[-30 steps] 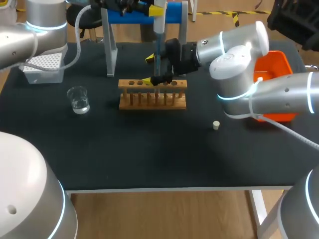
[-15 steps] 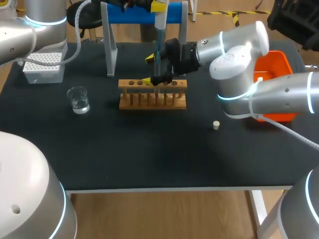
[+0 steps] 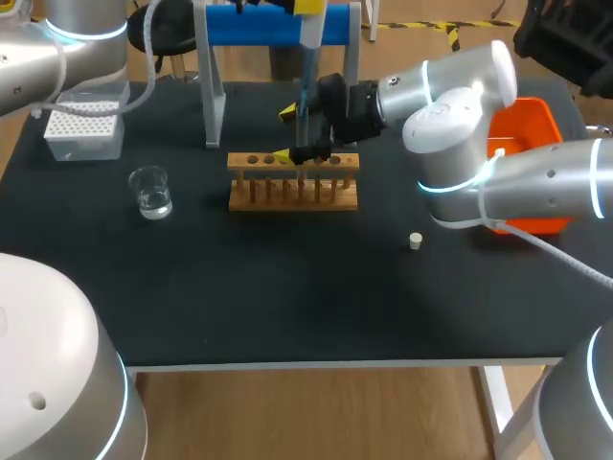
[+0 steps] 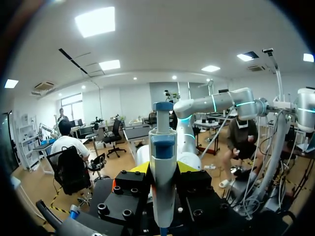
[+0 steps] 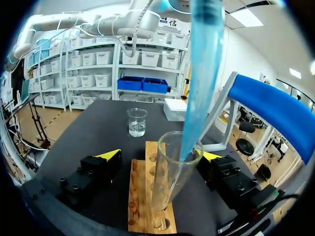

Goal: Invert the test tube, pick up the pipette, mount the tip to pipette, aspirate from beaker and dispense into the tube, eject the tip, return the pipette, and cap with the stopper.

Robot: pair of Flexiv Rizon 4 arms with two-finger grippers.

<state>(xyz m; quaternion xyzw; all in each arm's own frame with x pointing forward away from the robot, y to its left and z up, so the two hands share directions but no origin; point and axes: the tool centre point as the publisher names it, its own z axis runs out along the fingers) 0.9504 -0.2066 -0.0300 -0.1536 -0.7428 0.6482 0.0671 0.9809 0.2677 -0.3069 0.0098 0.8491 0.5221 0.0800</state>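
Observation:
My left gripper [image 4: 163, 169] is shut on the white and blue pipette [image 4: 162, 167], held upright above the wooden rack [image 3: 259, 192]. The pipette [image 3: 310, 34] carries a long blue tip [image 3: 304, 105] whose end sits in the mouth of the clear test tube [image 5: 165, 182]. That tube stands upright in the rack [image 5: 140, 196]. My right gripper [image 3: 285, 134] is open, with one finger on either side of the tube and not touching it [image 5: 160, 160]. The beaker [image 3: 151, 192] with some clear liquid stands left of the rack. A small white stopper [image 3: 416, 241] lies on the mat at the right.
A white tip box [image 3: 84, 126] stands at the back left. The blue pipette stand [image 3: 268, 24] rises behind the rack. An orange bin [image 3: 525, 129] is at the back right, partly behind my right arm.
My left arm has lifted the pipette a little, so the tip sits higher in the tube. The right arm has not moved.

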